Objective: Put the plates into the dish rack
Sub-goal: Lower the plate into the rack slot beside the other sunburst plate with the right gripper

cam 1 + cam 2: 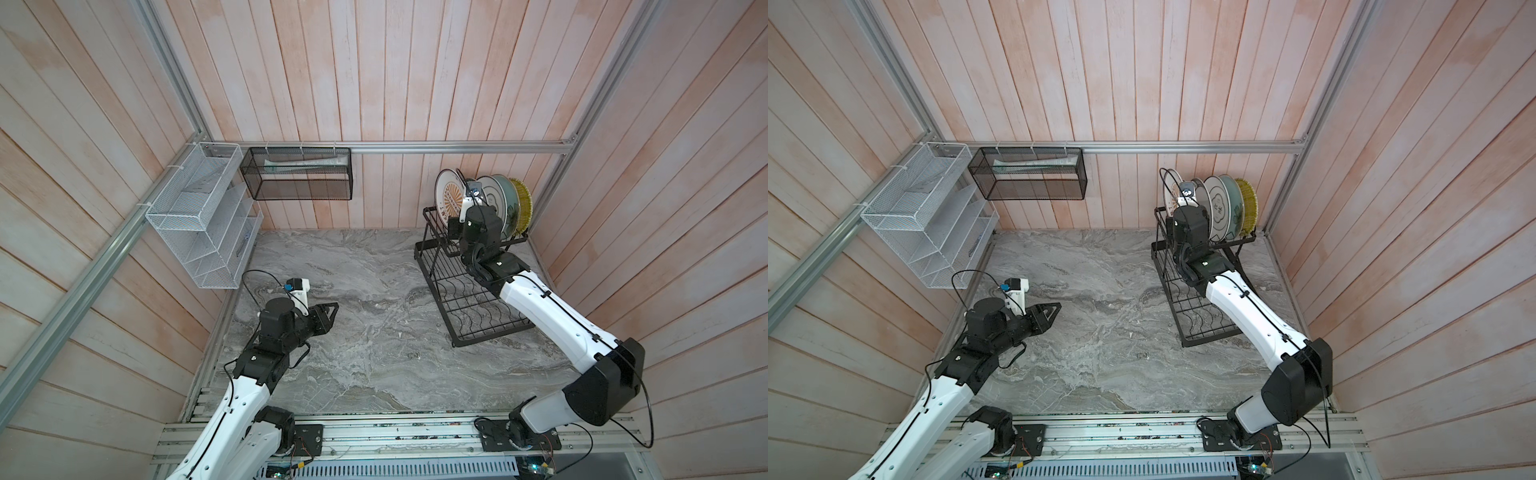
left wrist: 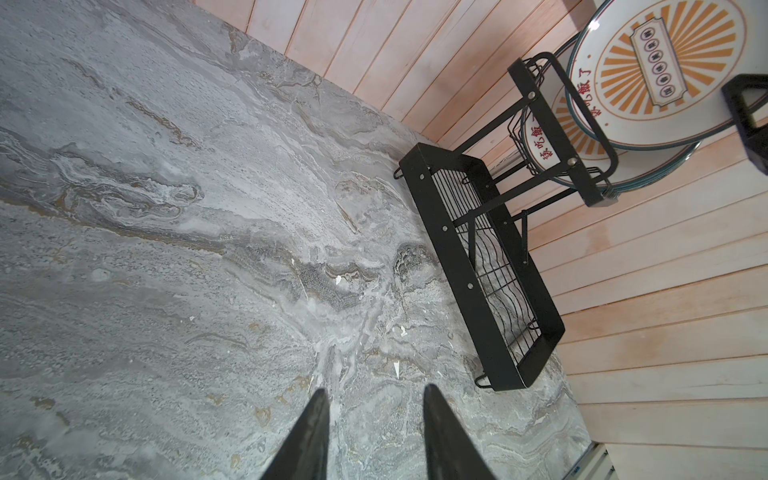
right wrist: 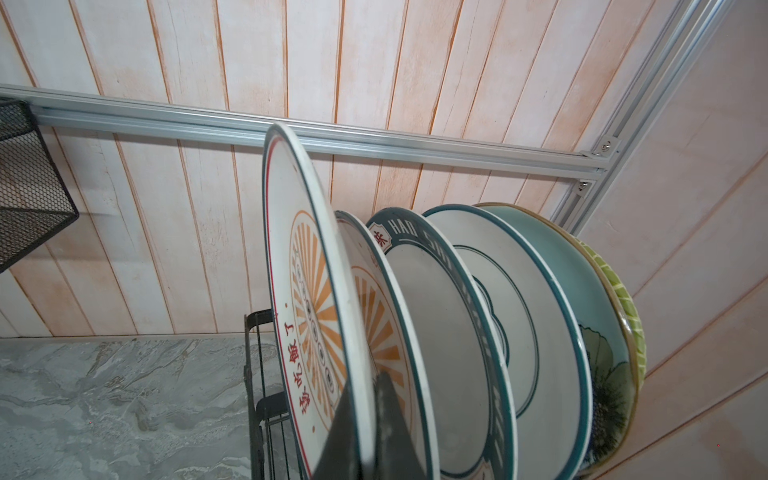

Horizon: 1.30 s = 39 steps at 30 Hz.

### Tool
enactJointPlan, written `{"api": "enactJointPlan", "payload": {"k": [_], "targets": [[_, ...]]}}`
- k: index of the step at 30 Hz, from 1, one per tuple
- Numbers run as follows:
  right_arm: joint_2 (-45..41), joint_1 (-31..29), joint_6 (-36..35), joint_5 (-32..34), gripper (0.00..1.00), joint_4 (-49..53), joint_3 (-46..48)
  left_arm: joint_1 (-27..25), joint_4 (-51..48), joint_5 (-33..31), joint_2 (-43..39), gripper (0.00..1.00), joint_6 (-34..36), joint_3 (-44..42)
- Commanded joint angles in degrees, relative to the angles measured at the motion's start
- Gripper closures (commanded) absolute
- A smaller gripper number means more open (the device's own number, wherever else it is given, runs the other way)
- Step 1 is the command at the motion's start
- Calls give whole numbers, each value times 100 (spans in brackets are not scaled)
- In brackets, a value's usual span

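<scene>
Two black fingers (image 3: 395, 432) of the right gripper (image 3: 368, 415) are closed tight on the edge of the front plate (image 3: 299, 270). That plate is held on its edge at the end of the row nearest the gripper, just beside the next plate (image 3: 376, 316). It is seen to stand higher than the rest. Whether its bottom edge sits in a slot cannot be told. It is white, with a thin dark rim, orange rays in the middle and red letters.

The same orange rays are seen on the next plate. Behind it are lined up a lettered plate (image 3: 428, 316) with a dark rim, a ringed plate (image 3: 519, 282) in white, a teal plate (image 3: 586, 291) with a flower and a yellow-green woven-look plate (image 3: 625, 299). These five are stood upright in the top basket (image 1: 430, 220) of the black dish rack (image 1: 435, 297). The rack is set on the grey table (image 1: 353, 340) by the back wall.

The left gripper (image 2: 376, 388) is seen well apart from the rack, some way above the table. Its jaws are partly spread and nothing is held between them.

On the wall, a black mesh basket (image 1: 266, 183) is hung with a pale flat thing (image 1: 303, 166) inside. A white mesh shelf (image 1: 187, 216) is hung just beside it.
</scene>
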State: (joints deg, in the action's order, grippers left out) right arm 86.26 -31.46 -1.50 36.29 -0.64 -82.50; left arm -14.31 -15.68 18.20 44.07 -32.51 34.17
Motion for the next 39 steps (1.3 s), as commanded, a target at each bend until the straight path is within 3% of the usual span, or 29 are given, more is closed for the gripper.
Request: {"api": "enactJointPlan", "payload": {"k": [1, 39], "targets": [[56, -47, 146, 170, 100, -94, 14, -19, -20, 90, -79, 61, 69, 119], [53, -305, 344, 446, 100, 150, 296, -20, -154, 72, -118, 61, 152, 150]]}}
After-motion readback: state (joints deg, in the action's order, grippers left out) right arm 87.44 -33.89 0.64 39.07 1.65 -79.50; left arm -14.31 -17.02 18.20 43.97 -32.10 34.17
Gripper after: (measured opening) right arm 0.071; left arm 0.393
